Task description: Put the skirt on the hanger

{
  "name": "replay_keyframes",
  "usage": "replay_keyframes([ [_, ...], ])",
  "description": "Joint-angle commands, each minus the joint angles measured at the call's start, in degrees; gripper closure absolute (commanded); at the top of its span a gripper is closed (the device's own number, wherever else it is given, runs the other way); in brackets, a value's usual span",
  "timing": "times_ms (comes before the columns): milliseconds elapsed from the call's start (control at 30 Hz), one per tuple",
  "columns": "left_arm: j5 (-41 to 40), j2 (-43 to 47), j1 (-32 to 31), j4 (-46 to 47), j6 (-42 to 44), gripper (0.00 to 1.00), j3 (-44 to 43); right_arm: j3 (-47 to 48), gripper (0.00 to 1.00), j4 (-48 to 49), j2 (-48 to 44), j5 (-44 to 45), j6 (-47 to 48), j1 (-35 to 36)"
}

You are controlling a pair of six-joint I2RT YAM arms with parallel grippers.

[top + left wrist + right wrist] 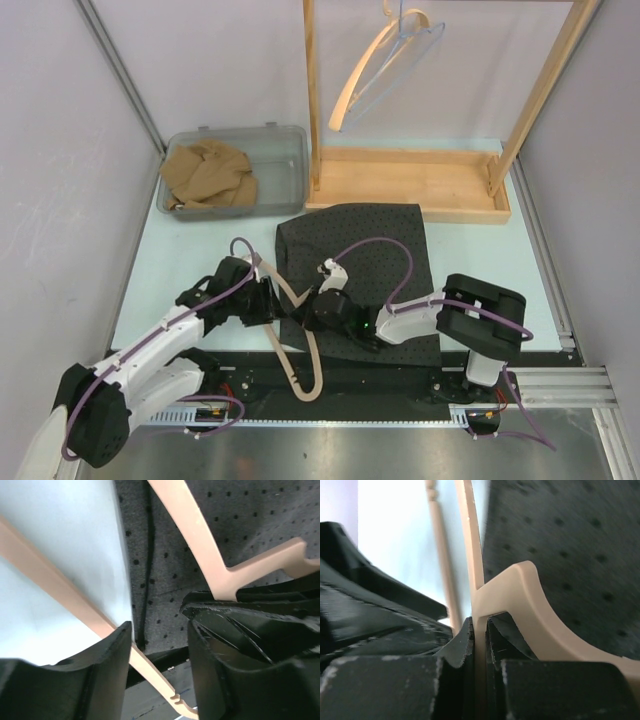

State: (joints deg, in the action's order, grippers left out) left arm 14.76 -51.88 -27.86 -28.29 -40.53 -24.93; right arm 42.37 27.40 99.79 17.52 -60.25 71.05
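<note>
A dark dotted skirt (370,260) lies flat on the table. A beige hanger (316,365) lies along its near-left edge and reaches over the table's front edge. My right gripper (314,312) is shut on a thin part of the hanger (520,595), with the skirt (565,540) behind it. My left gripper (270,306) is open beside the skirt's left edge. In the left wrist view one hanger arm (200,550) crosses the skirt (250,520). The other arm runs under the gap between my open left gripper's (160,652) fingers.
A wooden rack (410,180) stands at the back with another hanger (385,65) hanging from its top bar. A clear bin (280,150) at the back left holds a tan cloth (210,172). The black rail (380,375) runs along the near edge.
</note>
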Motion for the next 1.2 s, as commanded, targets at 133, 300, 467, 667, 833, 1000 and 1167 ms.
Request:
replay_keyframes([
  [133, -3.4, -5.8, -2.6, 4.7, -1.4, 0.44, 0.4, -3.1, 1.0, 9.3, 4.4, 1.1, -9.6, 0.6],
  [300, -5.8, -11.3, -6.3, 5.5, -2.0, 0.5, 0.8, -3.4, 1.0, 9.3, 4.5, 2.1, -10.6, 0.6],
  [467, -5.3, -12.4, -8.0, 7.4, -2.8, 0.57, 3.3, -3.4, 1.0, 7.0, 3.1, 4.1, -9.5, 0.4],
  [667, -2.6, -13.1, -9.1, 8.7, -2.6, 1.0, 3.3, -3.4, 1.0, 5.1, 1.8, 6.4, -5.0, 0.5],
  [833, -5.4, -6.6, -9.0, 1.3, -1.1, 1.0, -2.7, -2.9, 1.0, 1.1, -1.5, 12.2, 1.3, 0.5],
  [1000, -4.4, -3.0, -9.0, -4.6, -0.2, 1.0, -7.8, 0.0, 1.0, -3.6, -4.2, 17.8, 10.3, 0.5],
  [1167, -0.6, 2.0, -9.1, -5.2, -1.6, 1.0, -8.6, 4.8, 1.0, -7.1, -4.1, 22.4, 16.8, 0.3],
])
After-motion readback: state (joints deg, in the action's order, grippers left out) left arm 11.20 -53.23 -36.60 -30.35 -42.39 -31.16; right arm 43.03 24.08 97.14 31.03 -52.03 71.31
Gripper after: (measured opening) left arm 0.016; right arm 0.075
